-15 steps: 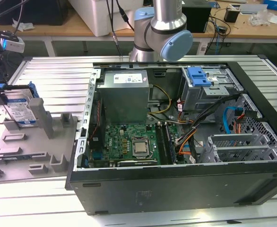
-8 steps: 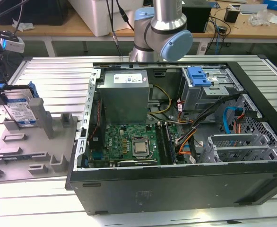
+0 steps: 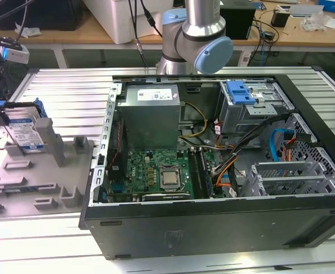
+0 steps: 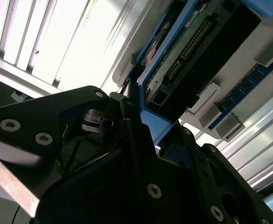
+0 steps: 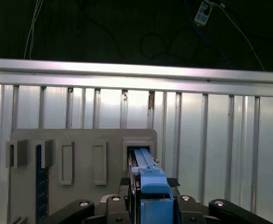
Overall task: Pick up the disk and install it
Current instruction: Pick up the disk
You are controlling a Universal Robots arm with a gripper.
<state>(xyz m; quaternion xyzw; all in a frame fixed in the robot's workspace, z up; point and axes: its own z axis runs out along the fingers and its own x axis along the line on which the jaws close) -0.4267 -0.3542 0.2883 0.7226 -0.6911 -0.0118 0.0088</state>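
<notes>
The disk (image 3: 27,132), a silver drive with a blue-and-white label and a blue carrier frame, stands on edge at the grey fixture (image 3: 39,177) on the exterior view's left. My gripper (image 3: 3,113) is on its upper end, shut on the blue frame. In the first wrist view the disk (image 5: 148,173) sits between the fingers of the gripper (image 5: 150,187), over a rectangular slot in the fixture (image 5: 80,140). The second wrist view shows the disk's (image 4: 192,42) circuit-board side and the fingers (image 4: 135,109) pressed on its frame. Whether the disk still rests in the slot, I cannot tell.
The open computer case (image 3: 213,225) lies to the exterior view's right of the fixture, with a grey power supply box (image 3: 150,114), motherboard (image 3: 156,174), cables, and a drive cage with a blue latch (image 3: 240,91). The arm's base (image 3: 193,45) stands behind it. A blue memory stick (image 5: 42,182) sits in the fixture.
</notes>
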